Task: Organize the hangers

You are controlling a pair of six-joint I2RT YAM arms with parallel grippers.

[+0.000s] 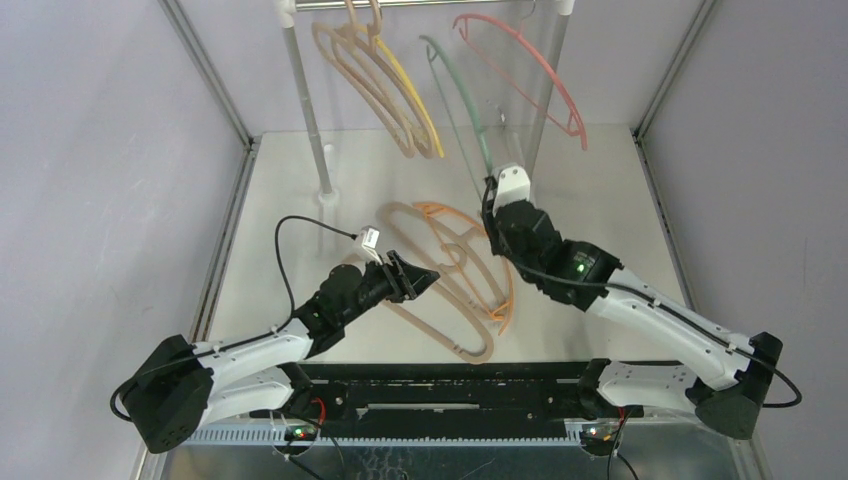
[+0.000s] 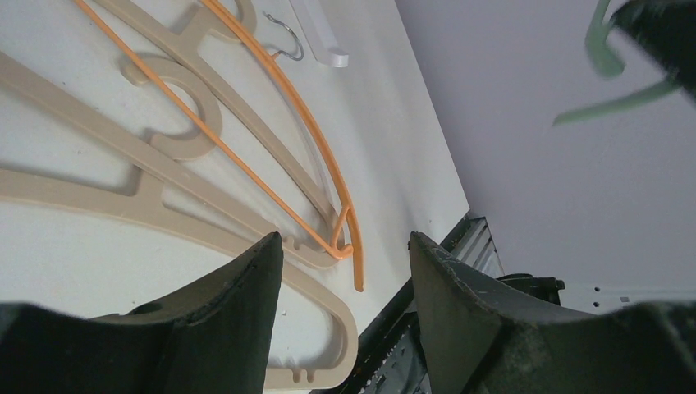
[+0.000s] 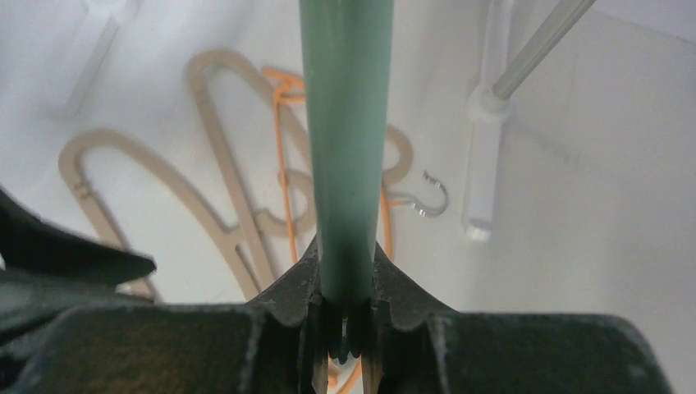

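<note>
Beige hangers [image 1: 365, 80], a yellow one [image 1: 412, 90] and a pink one [image 1: 562, 80] hung on the rail [image 1: 430, 4]. Right fingers [image 3: 402, 300] clamped the green hanger [image 3: 345, 123] near the rail (hook unclear). Left fingers [image 2: 238, 328], spread and empty, hovered over a beige pair [image 2: 49, 187] and an orange hanger [image 2: 359, 263] left on the worktop [image 1: 600, 220].

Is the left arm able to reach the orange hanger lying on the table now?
Probably yes: its open, empty fingers hover close above the orange hanger, and nothing lies between them.
</note>
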